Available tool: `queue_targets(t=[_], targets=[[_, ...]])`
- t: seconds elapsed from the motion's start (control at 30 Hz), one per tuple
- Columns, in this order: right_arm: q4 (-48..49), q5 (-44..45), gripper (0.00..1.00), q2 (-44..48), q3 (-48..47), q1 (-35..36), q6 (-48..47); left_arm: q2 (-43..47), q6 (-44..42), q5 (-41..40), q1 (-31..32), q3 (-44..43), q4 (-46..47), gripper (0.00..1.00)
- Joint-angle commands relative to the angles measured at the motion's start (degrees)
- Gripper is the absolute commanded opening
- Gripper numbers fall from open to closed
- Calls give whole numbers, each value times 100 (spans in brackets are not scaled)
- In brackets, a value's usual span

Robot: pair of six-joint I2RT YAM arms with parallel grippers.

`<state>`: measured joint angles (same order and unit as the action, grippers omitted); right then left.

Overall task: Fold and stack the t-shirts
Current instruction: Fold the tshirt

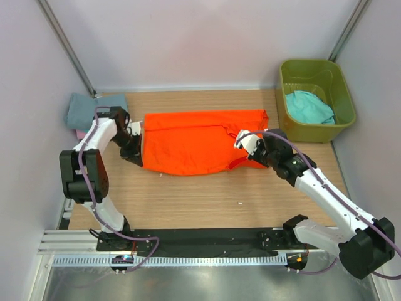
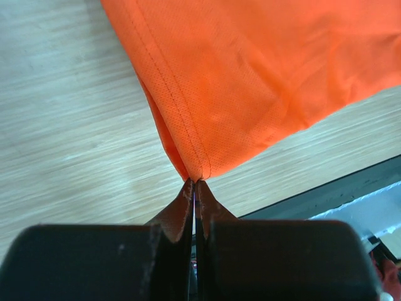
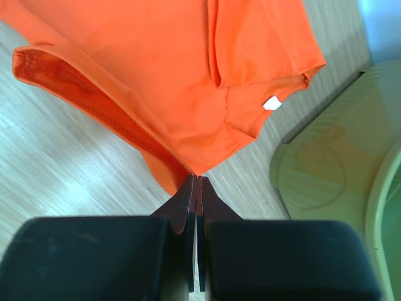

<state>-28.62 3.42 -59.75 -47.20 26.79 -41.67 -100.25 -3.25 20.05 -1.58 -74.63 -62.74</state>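
Note:
A bright orange t-shirt (image 1: 194, 141) lies folded lengthwise across the middle of the wooden table, with its neck end to the right. My left gripper (image 1: 139, 158) is shut on the shirt's near-left hem corner. In the left wrist view that stitched corner of the shirt (image 2: 263, 69) runs straight into the closed tips (image 2: 195, 182). My right gripper (image 1: 243, 155) is shut on the near-right edge by the sleeve. In the right wrist view the cloth (image 3: 156, 69) is pinched at the tips (image 3: 198, 177), and a small white neck label (image 3: 272, 103) shows. A teal t-shirt (image 1: 309, 108) lies in the tub.
The olive-green plastic tub (image 1: 313, 133) stands at the back right, close beside the right gripper (image 3: 326, 182). A folded grey-blue t-shirt (image 1: 84, 110) rests on a pink one (image 1: 79, 133) at the back left. White walls close in both sides and the back.

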Motion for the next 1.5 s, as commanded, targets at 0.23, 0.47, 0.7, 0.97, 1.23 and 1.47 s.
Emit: queue_targets(t=[0.23,0.47,0.7,0.97,1.23,1.47], targets=[[822,554,1,-168,-404,-86,-139,41,-36,34,-26,-904,-151,0],[1359,686,1,-808,-685,-278,-438,-758,-1,60,-26,-1914,-282,0],[1903,396,1,-2231,-1685,-902,-474,-1690,43,78,-26,-2968,-432,0],[2247,159,1,-3815,-3073,-1149,-491,-2928,-71,-80,-9,-4550,-529,0],[2414,62,1,-5247,-4130,-1184,-456,-3633,-89,-300,27,-5526,-388,0],[2711,536,2,-6030,-4868,-1176,-299,-3853,183,-747,-17,-5781,-248,6]])
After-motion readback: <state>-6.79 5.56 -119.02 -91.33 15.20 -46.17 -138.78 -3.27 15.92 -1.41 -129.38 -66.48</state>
